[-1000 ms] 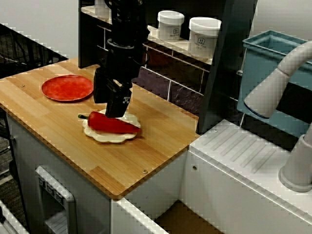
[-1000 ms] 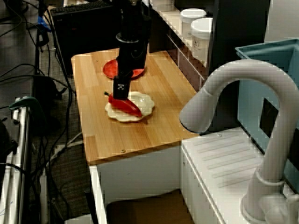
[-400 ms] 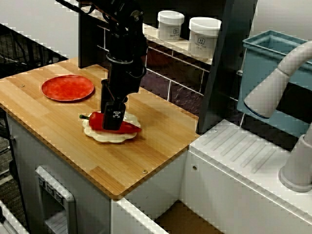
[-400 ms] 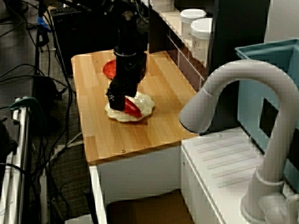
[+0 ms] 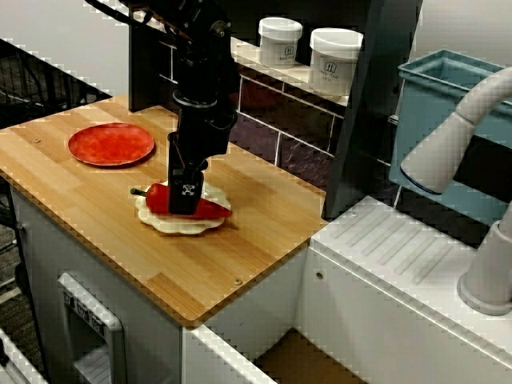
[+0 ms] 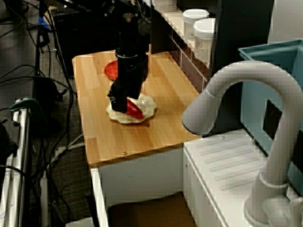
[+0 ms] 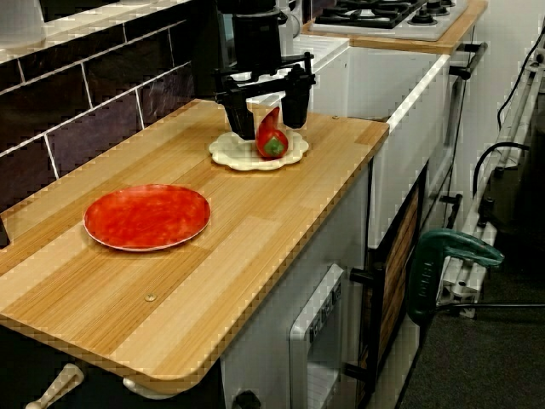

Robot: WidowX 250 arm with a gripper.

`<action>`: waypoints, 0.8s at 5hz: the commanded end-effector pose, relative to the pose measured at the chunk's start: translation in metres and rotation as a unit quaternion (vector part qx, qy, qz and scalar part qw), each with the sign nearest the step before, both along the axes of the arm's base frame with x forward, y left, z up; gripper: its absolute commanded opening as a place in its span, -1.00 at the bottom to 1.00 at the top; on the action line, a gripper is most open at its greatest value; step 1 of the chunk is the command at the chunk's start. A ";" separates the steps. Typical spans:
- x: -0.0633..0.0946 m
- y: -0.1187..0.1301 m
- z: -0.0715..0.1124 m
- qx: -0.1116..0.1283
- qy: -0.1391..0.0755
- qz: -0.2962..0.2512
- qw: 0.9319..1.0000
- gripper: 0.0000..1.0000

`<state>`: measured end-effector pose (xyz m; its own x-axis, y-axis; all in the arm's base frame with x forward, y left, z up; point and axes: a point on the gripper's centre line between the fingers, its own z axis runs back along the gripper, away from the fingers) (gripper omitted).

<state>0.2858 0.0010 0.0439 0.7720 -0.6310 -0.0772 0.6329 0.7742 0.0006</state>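
Note:
A red pepper [image 5: 213, 210] [image 6: 135, 110] [image 7: 272, 139] with a green stem lies on a cream scalloped plate [image 5: 170, 226] [image 6: 117, 117] [image 7: 233, 155] on the wooden counter [image 5: 96, 204]. My black gripper [image 5: 185, 198] [image 6: 120, 101] [image 7: 268, 119] is lowered onto the plate. In the view along the counter its two fingers [image 7: 241, 121] stand apart, one on each side of the pepper, so it is open around the pepper. I cannot tell whether the fingers touch the pepper. In the front view the gripper hides the pepper's middle.
A red plate [image 5: 110, 144] [image 7: 146, 216] lies on the counter to the left of the cream plate. Two white jars [image 5: 334, 50] stand on the light shelf behind. To the right are a white sink top, a faucet [image 5: 460, 132] and a blue bin [image 5: 436, 104].
Over the last second the gripper has turned and come down from just above the pepper to straddle it. Since 0.4 s ago it has barely moved. The pepper and plates stay put.

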 end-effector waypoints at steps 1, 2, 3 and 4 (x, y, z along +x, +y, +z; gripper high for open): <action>-0.011 0.010 0.003 0.016 -0.006 -0.005 1.000 1.00; -0.012 0.010 -0.002 0.022 -0.003 -0.004 1.000 1.00; -0.014 0.010 -0.004 0.021 -0.002 -0.006 1.000 1.00; -0.013 0.014 -0.002 0.015 -0.004 0.000 1.000 -1.00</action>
